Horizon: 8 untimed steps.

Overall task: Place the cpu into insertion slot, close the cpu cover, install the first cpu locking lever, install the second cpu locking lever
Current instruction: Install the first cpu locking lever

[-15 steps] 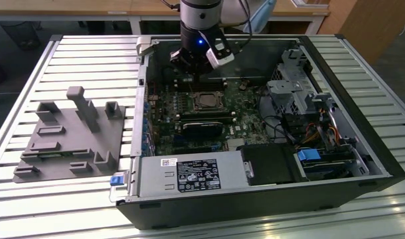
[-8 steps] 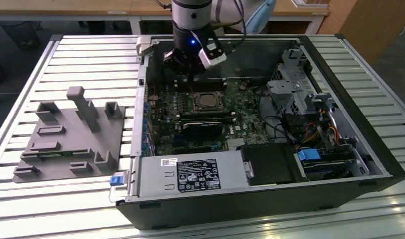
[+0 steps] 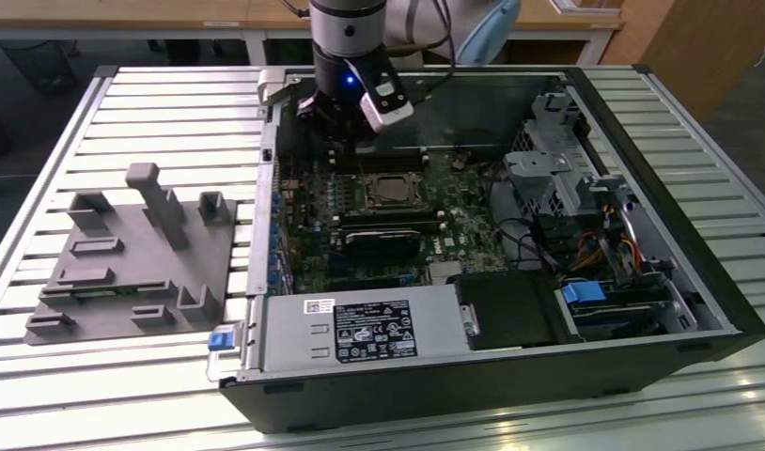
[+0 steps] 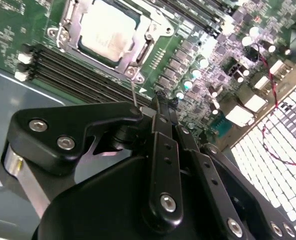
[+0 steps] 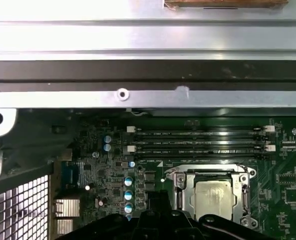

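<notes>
I see the cpu [image 4: 109,32] seated in the insertion slot [image 5: 182,192], with the cpu cover [image 4: 71,21] lying flat around it. In the exterior view my gripper [image 3: 338,141] hangs at about 11 o'clock from the socket, over the motherboard [image 3: 439,221]. The gripper is almost fully closed.
</notes>
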Each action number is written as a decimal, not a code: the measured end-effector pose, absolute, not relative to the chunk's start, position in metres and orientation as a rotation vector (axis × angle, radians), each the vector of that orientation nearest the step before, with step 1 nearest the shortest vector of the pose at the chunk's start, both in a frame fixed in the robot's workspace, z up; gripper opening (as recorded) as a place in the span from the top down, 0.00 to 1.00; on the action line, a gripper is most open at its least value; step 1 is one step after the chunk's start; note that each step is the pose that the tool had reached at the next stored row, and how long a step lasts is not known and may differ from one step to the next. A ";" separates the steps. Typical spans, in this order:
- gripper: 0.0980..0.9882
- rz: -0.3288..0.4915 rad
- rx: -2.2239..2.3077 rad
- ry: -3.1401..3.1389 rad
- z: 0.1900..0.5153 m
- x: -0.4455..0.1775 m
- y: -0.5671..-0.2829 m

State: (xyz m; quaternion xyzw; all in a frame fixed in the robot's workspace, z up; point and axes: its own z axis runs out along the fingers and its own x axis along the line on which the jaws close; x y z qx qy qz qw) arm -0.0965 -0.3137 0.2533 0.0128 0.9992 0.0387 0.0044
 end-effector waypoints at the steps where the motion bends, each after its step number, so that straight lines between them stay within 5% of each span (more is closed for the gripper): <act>1: 0.97 0.121 0.040 3.130 0.253 -0.097 -0.313; 8: 0.97 0.121 0.040 3.130 0.253 -0.101 -0.306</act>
